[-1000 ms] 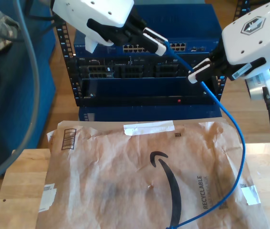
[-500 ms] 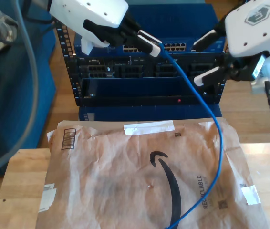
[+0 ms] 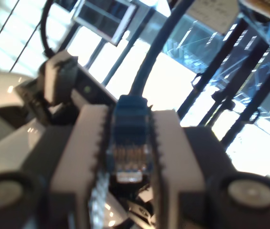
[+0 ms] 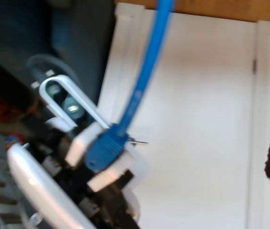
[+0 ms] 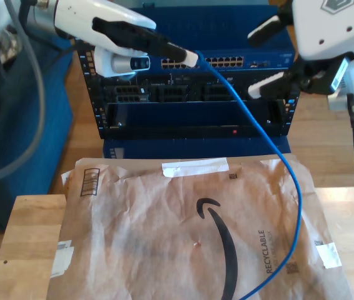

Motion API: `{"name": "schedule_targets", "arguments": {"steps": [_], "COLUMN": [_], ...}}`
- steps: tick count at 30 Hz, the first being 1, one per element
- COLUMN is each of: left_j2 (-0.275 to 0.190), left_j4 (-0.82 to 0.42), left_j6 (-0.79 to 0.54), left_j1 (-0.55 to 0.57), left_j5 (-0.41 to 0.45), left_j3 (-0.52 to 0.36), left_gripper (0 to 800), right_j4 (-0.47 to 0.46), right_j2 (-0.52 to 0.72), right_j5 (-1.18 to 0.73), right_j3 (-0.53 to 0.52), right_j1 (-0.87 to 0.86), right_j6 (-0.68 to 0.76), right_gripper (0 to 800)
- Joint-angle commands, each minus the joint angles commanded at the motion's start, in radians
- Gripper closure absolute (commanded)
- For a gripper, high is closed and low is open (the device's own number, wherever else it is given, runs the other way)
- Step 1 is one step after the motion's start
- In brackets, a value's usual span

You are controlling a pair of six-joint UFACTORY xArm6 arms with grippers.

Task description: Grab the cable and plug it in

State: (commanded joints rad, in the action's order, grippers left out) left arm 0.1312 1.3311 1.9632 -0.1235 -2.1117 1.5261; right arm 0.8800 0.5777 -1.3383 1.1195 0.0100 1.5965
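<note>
Swung clear, spread wide, empty: my second gripper (image 5: 269, 53). Clamped on cable (image 5: 252, 119) plug (image 3: 131, 152): my first gripper (image 5: 192, 58) — plugging step; next, careful alignment with a switch port (image 5: 227, 61).

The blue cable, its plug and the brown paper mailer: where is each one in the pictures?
blue cable (image 5: 256, 128), exterior view, hanging middle stretch.
plug (image 3: 129, 151), first wrist view, contact face.
brown paper mailer (image 5: 133, 237), exterior view, bare crumpled front.

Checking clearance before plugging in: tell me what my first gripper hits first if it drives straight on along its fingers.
From my first gripper, likely the lower white finger of my open second gripper; depth is unclear, so the blue port-lined rack switch could come first.
</note>
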Motion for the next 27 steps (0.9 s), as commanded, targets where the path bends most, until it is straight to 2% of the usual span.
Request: {"name": "schedule_targets", "arguments": {"steps": [5, 9, 15, 21, 23, 27], "left_j2": [0.018, 0.026, 0.040, 0.058, 0.063, 0.072], "left_j4": [0.002, 0.035, 0.060, 0.112, 0.112, 0.115], "left_j6": [0.011, 0.014, 0.035, 0.057, 0.069, 0.089], "left_j1": [-0.002, -0.003, -0.014, -0.035, -0.037, -0.043], "left_j5": [-0.029, -0.043, -0.057, -0.080, -0.081, -0.081], "left_j3": [0.021, 0.021, 0.021, 0.018, 0.018, 0.015], "left_gripper": [768, 767, 767, 766, 766, 766], "right_j4": [0.000, -0.003, -0.012, -0.014, -0.008, -0.008], "right_j2": [0.049, 0.057, 0.109, 0.164, 0.173, 0.201], "right_j5": [0.175, 0.269, 0.508, 0.591, 0.594, 0.598], "right_j3": [-0.054, -0.084, -0.166, -0.239, -0.245, -0.249], "right_j1": [0.044, 0.124, 0.239, 0.293, 0.295, 0.295], "right_j6": [-0.143, -0.166, -0.261, -0.298, -0.356, -0.361], "right_gripper": [4, 2, 6, 9, 8, 4]}}
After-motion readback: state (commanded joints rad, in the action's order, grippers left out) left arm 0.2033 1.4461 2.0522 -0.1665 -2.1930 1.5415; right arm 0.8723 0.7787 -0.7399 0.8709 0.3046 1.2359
